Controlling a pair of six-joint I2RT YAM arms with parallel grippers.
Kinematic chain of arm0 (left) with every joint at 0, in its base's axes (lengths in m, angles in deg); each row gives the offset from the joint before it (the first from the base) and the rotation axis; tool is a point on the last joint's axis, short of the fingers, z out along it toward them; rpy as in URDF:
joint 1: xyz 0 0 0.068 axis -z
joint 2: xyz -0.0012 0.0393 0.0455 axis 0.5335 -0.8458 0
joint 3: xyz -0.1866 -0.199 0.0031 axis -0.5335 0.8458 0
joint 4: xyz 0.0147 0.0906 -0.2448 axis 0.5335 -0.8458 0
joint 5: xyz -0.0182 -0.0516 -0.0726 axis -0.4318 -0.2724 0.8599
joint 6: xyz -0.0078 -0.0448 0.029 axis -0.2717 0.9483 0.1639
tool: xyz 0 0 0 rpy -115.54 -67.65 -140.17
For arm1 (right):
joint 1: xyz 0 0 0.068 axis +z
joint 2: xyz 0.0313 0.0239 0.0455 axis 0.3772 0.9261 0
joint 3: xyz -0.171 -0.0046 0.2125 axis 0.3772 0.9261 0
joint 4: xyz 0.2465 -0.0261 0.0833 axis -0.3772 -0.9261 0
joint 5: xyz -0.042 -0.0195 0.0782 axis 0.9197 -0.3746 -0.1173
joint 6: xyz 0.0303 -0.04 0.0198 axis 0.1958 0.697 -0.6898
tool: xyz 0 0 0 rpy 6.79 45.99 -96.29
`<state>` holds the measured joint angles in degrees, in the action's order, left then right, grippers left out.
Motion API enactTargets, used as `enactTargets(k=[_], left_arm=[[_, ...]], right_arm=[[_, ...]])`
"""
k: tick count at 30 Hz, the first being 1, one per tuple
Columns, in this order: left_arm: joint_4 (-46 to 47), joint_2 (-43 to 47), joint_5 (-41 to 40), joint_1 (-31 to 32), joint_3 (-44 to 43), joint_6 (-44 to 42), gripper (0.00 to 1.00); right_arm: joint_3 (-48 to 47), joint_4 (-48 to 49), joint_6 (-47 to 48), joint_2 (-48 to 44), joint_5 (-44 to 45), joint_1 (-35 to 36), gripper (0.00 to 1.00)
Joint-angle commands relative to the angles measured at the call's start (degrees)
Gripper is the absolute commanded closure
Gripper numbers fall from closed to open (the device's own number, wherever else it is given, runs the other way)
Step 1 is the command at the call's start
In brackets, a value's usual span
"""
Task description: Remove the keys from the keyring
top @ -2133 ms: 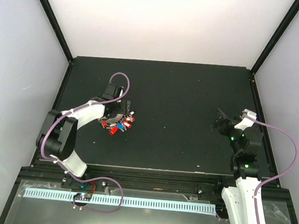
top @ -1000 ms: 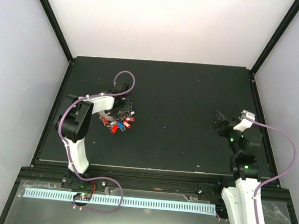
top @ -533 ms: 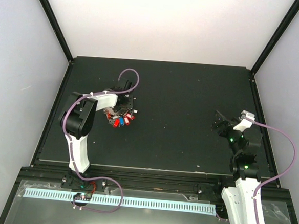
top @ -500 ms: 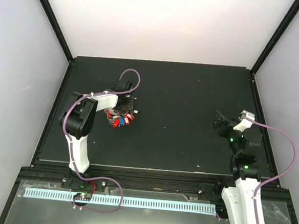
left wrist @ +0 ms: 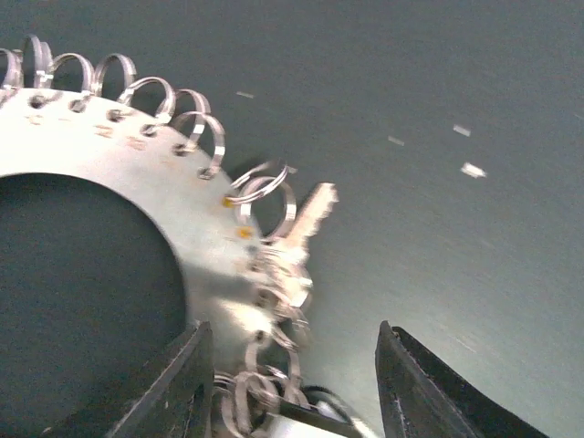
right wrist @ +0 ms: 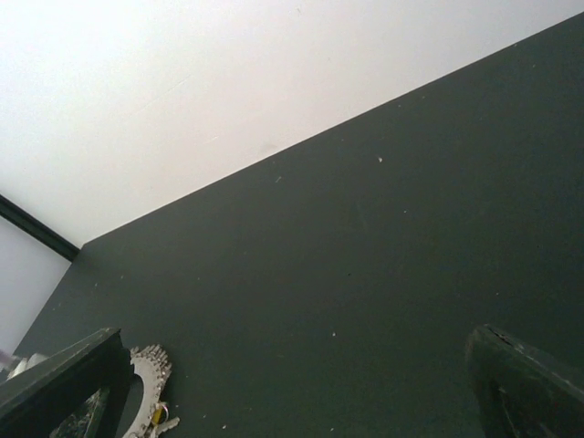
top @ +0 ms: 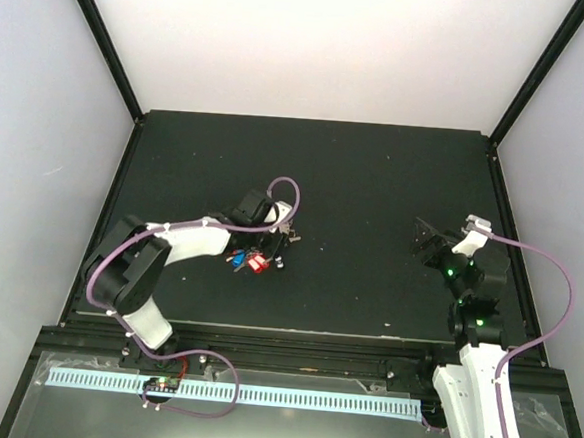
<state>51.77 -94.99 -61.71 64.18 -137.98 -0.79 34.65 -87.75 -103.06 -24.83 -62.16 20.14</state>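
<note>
White enclosure walls (top: 334, 52) are surrounding a dark matte desk (top: 375, 175), with both arms reaching over it from the near edge. The right end effector (top: 426, 238) is hovering at the desk's right side, well apart from the work, its jaws standing wide with nothing between them. The left end effector (left wrist: 290, 365) is sitting over the bunch left of centre. Its fingers are standing part-way apart with linked rings between them, and it cannot be told whether they are clamping anything.

The keyring (left wrist: 119, 173) is lying on the desk at that end effector. In the left wrist view it is showing as a flat, bright silvery band curving around a dark opening, with holes along its outer edge. Being metal, it is likely behaving as stiff, light and slippery, so the bunch is likely sliding on the desk when pulled. The flat band, away from the loops, is looking like the steadiest place to hold.

The keys (top: 252, 261) are showing red and blue heads from above. One silvery key (left wrist: 308, 214) is pointing outward, its blade offering the best pinch. Small split rings (left wrist: 196, 128) are threading the holes and are probably springy.
</note>
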Motion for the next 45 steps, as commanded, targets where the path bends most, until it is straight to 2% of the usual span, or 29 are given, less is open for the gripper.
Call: enactTargets(k=[1,4,7,10,14,19,27,37,42,45], left_arm=[[1.0,5.9,3.0,4.0,3.2,-3.3,0.46],[-2.8,8.0,-5.8,6.0,2.8,-1.2,0.36],[-8.9,7.6,-17.1,6.9,-0.6,4.2,0.35],[-9.0,7.3,-21.3,8.3,-1.8,6.0,0.40],[-8.7,5.2,-20.6,9.8,-3.8,8.0,0.48],[-9.2,1.8,-20.5,11.1,-6.3,9.4,0.49],[-15.5,-4.2,-28.3,11.8,-12.0,11.4,0.56],[-12.7,-6.6,-24.4,13.2,-12.8,10.1,0.52],[-16.3,-9.3,-29.6,13.2,-14.9,11.0,0.68],[-16.7,-9.7,-29.6,13.3,-15.5,10.8,0.72]], right_arm=[[1.4,3.0,-1.2,1.1,-2.7,0.0,0.00],[1.5,3.6,-1.5,2.1,-3.4,-0.1,0.00],[1.8,4.3,-2.0,2.5,-3.8,0.0,0.00],[2.1,4.6,-2.2,2.6,-4.0,0.0,0.00],[2.0,4.1,-1.8,2.4,-3.6,-0.1,0.00],[2.1,3.5,-1.5,2.2,-3.0,0.0,0.00],[2.2,3.1,-1.4,1.8,-2.7,0.0,0.00],[2.4,2.8,-1.3,1.7,-2.3,0.0,0.00],[2.1,2.1,-0.9,1.2,-1.8,0.0,0.00],[2.3,2.1,-0.8,0.9,-1.4,-0.1,0.00]])
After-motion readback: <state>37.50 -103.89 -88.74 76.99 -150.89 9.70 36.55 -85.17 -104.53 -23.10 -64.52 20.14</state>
